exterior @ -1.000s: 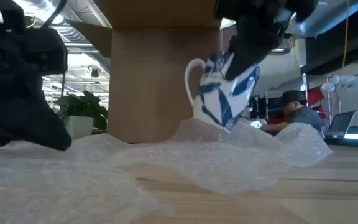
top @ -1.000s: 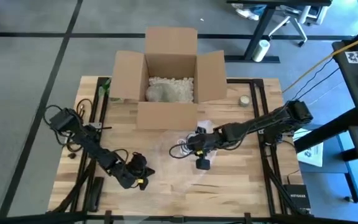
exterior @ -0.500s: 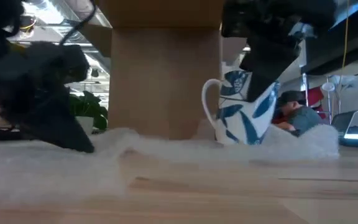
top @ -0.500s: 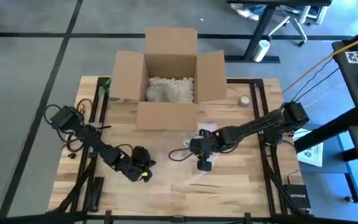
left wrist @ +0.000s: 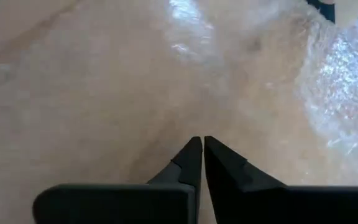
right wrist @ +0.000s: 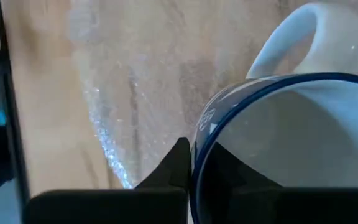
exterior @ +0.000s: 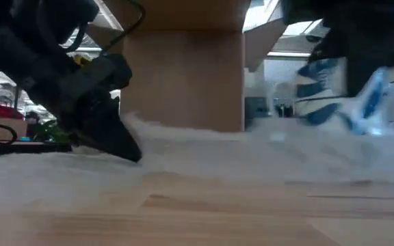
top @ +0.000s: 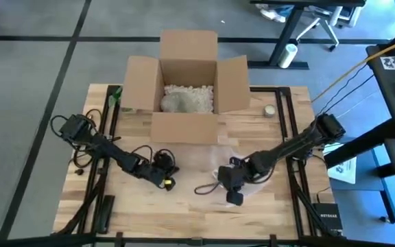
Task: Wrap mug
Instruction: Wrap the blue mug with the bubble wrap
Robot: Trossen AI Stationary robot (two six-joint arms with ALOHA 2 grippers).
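mug: white ceramic mug with blue leaf pattern (right wrist: 291,143), one only; held at its rim by the right gripper (right wrist: 194,163), near the counter's front right, over the bubble wrap
right jaws: clamped on the mug wall, one finger outside, one inside the rim (right wrist view)
left gripper (left wrist: 202,149): low at the left edge of the wrap; jaws closed, tips together; whether a fold of film is pinched between them, cannot tell
wrap: clear bubble wrap sheet (top: 204,165), one, spread on the wooden counter (top: 280,213) just in front of the box
high view only: full layout; mug body mostly hidden under the right gripper (top: 233,189); left gripper (top: 162,170) well apart from it; small round pale object (top: 269,110) on the counter by the box's right flap
low view only: wrap (exterior: 252,154) stands up as a rumpled ridge; mug (exterior: 344,92) shows blurred at right, above the ridge; left gripper (exterior: 118,140) down on the film
right wrist only: mug handle and empty white interior; wrap (right wrist: 117,93) beneath
left wrist only: wrap (left wrist: 328,81) lies flat on the wood grain ahead of the tips
box: brown cardboard box (top: 187,82), one, flaps open, at the counter's back centre
box contents: white packing peanuts (top: 190,97) plus a greyish rounded lump among them, not identifiable
count: 2 arms, 1 mug, 1 wrap sheet, 1 box
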